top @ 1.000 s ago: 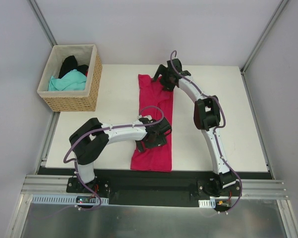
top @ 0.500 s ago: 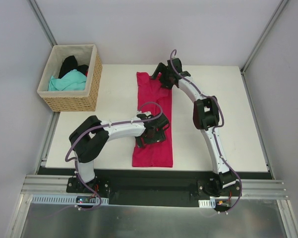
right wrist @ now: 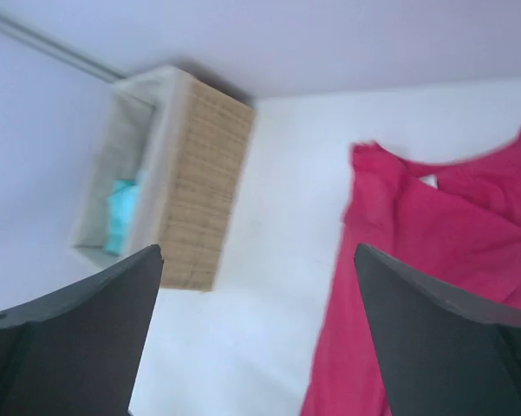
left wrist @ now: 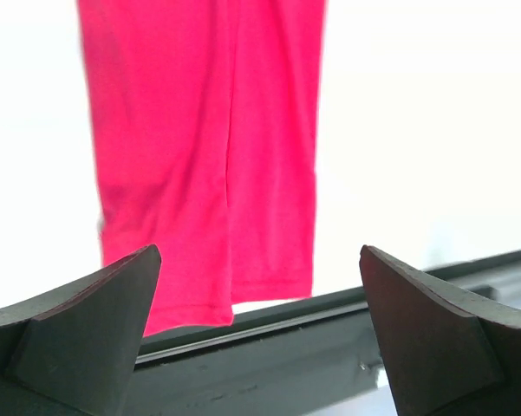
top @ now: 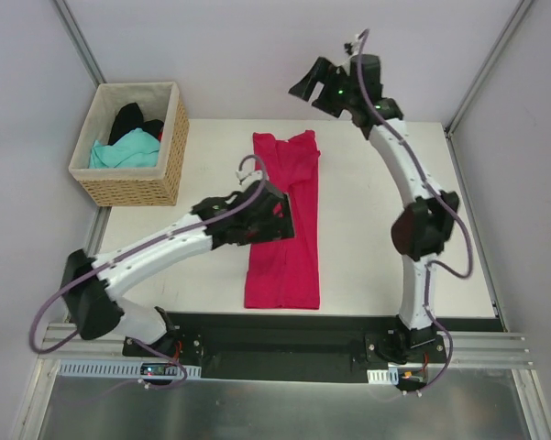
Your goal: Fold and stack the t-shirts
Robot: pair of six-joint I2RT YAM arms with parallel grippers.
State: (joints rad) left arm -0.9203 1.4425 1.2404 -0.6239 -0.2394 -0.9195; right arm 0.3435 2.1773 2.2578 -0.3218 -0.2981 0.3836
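Pink shirt, a long soft folded strip, lies mid-table, 12 to 6.
Left gripper spread above it; right gripper spread, high at 12; wicker basket at 10.

A: Top view?
B: Fixed, high on the 6 o'clock side, looking down. Takes in the whole table.
A: Wrists?
B: Left wrist sits close over the crimson shirt, facing 6 o'clock, with the hem and the table's near edge in view. Right wrist is high near 12 and farther off: collar end, basket.
A: Overlap?
B: Shirt in all three. Basket in top and right wrist.
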